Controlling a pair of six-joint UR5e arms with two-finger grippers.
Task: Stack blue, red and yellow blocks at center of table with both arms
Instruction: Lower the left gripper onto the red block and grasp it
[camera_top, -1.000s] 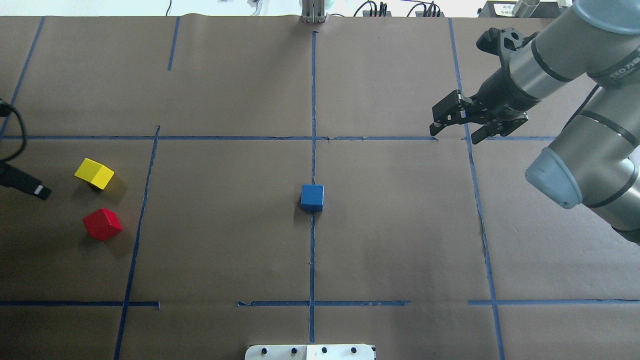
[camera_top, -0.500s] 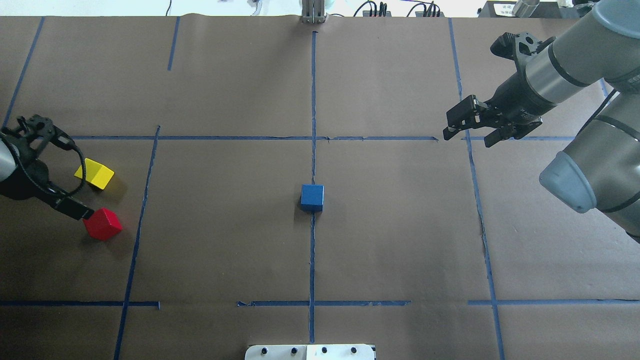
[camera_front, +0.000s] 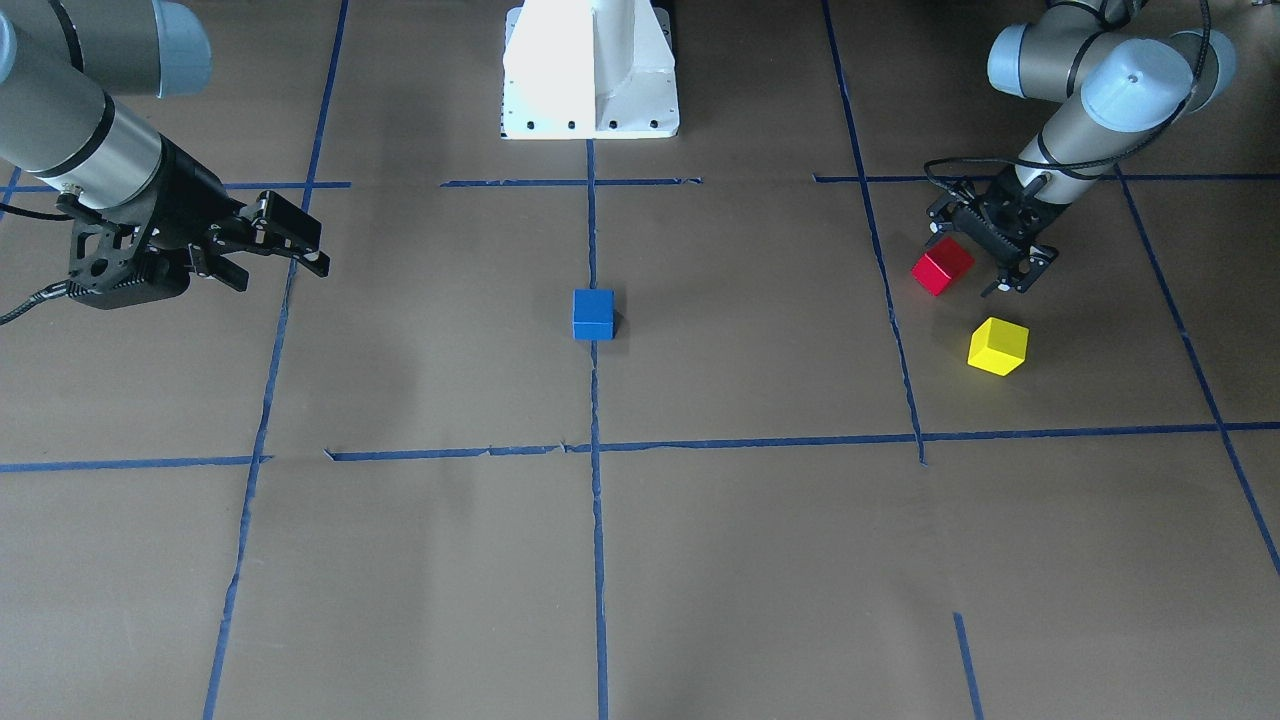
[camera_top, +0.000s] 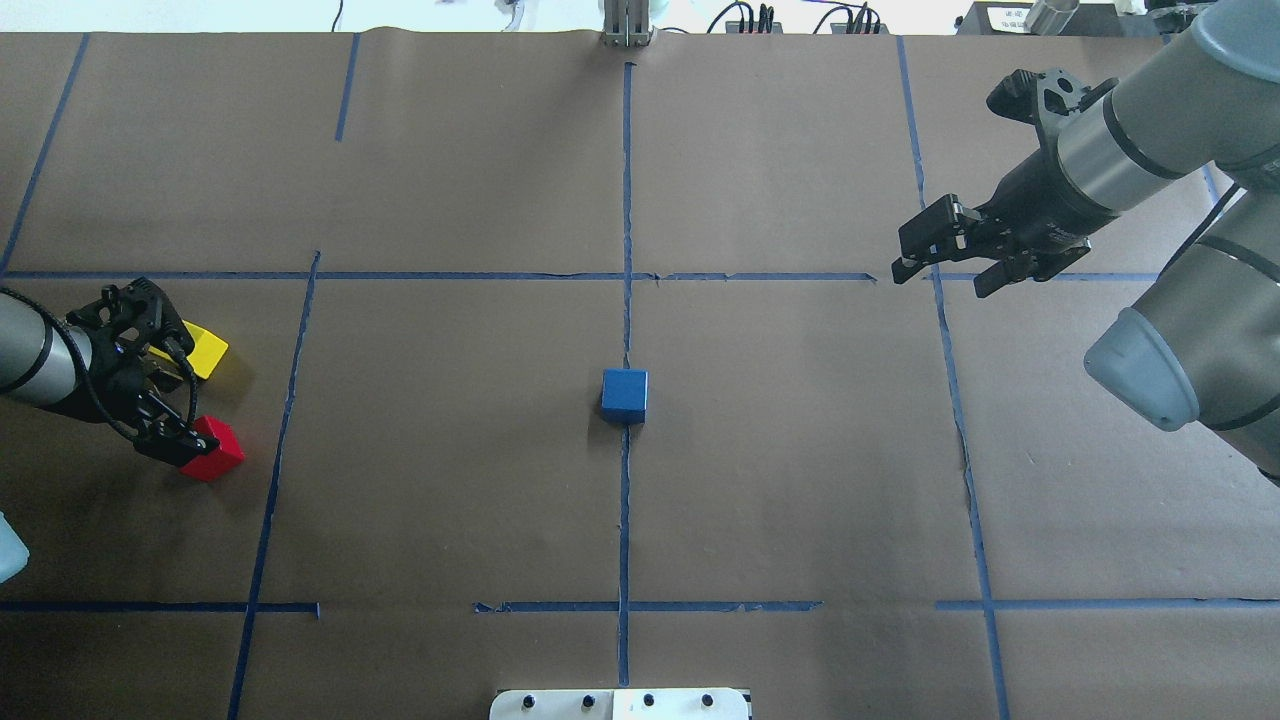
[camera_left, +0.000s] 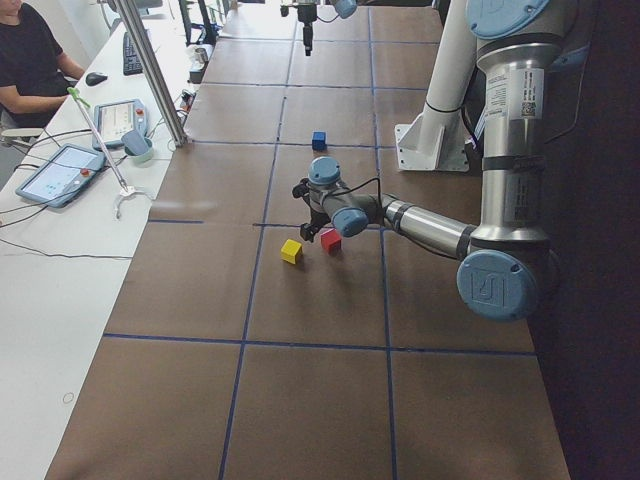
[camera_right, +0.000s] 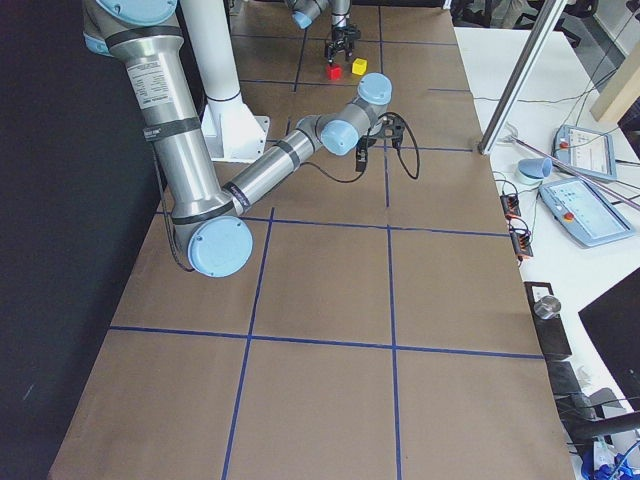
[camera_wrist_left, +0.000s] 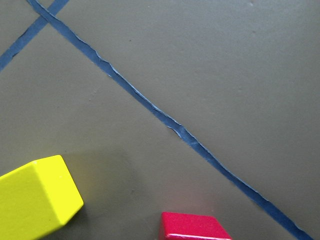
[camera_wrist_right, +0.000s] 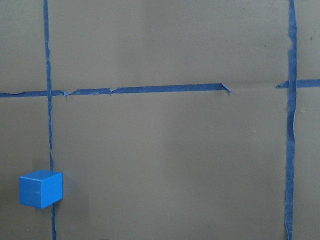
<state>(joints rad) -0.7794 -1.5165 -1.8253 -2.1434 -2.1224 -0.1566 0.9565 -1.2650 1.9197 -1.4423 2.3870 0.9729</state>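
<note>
Overhead exterior shows three blocks on the counter (camera_top: 450, 480): one blue block (camera_top: 624, 395) mid-counter, one red block (camera_top: 215, 452) and one yellow block (camera_top: 205, 348) far to its left. Both end effectors gape wide: the left end effector (camera_top: 168, 412) is at the red block, the right end effector (camera_top: 945, 275) far right of the blue block.

Overhead: high on the base (camera_top: 620, 704) side, facing forward and down over the whole table (camera_top: 800, 500). Front-facing: from across, steeply down, base at top centre. Side views: high at each end, lengthwise. Wrist views: close to the table; right shares the blue block (camera_wrist_right: 40, 188) with both full views, left the red block (camera_wrist_left: 195, 229) and yellow block (camera_wrist_left: 37, 200).
</note>
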